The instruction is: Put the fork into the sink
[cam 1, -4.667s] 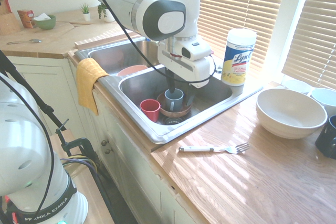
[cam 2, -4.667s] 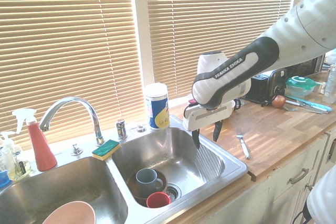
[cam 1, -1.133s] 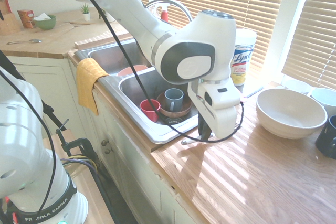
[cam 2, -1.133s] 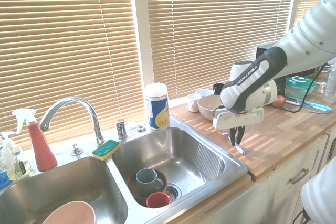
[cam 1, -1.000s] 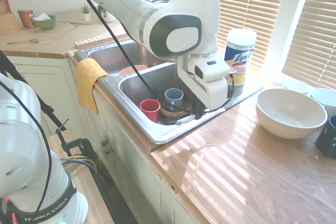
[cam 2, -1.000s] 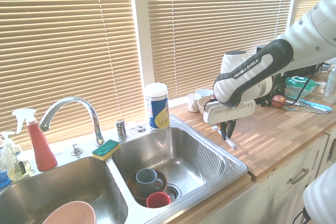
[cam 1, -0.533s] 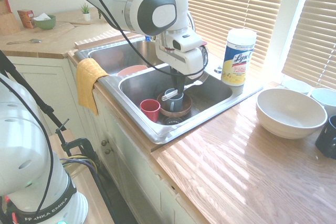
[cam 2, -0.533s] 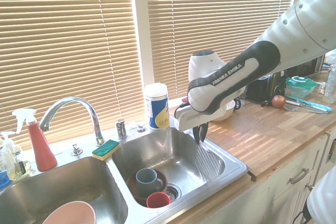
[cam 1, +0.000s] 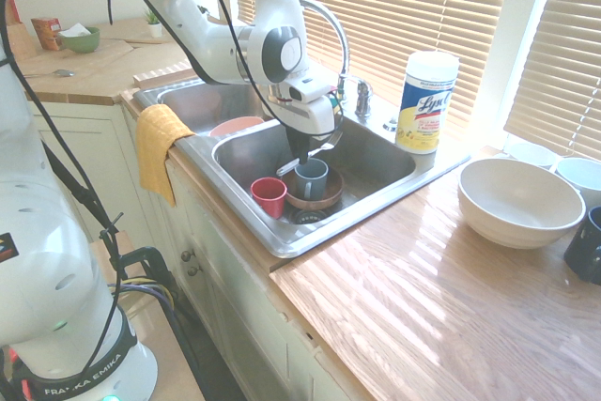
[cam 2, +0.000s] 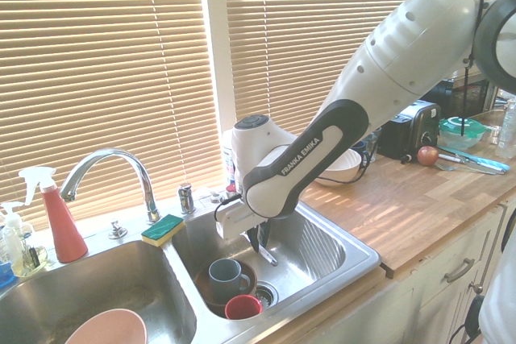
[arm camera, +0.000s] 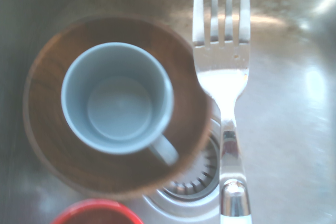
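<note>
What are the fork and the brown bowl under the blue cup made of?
The fork: its tines look like polished metal, mirror-shiny with bright glints; the handle looks white, maybe plastic. The brown bowl looks matte, with faint streaks, possibly wood or glazed ceramic; hard to tell.

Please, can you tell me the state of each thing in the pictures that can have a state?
gripper: shut on the fork, pointing down over the sink's basin
fork: held, roughly level above the basin, beside the blue mug
blue mug: upright, empty, standing in the brown bowl
red cup: upright in the basin
sink: no water visible
</note>
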Controlling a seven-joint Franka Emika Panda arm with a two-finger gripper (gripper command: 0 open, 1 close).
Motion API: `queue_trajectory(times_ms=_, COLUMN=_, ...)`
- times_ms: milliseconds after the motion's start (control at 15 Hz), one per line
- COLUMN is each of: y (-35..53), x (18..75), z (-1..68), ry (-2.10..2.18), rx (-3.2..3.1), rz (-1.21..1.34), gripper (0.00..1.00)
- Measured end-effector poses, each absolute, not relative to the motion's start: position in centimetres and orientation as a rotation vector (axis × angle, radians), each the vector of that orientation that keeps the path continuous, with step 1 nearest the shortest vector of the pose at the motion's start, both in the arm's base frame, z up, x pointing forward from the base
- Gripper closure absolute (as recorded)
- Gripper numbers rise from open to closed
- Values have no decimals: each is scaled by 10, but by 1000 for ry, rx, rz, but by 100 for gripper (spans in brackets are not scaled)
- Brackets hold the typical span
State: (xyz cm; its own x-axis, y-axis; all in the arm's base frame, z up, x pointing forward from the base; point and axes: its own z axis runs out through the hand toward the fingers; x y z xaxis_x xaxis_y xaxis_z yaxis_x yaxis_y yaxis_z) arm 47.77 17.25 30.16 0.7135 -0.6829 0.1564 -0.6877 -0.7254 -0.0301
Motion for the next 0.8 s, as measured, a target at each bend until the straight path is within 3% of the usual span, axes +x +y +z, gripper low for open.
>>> queue_trajectory(times_ms=733, y=152, x=497, z=185, ry=-1283, rx=2777, rz=113, gripper=100)
queue_trajectory(times_ms=800, y=156, x=495, z=179, ry=-1296, rx=2766, rz=99, gripper=0)
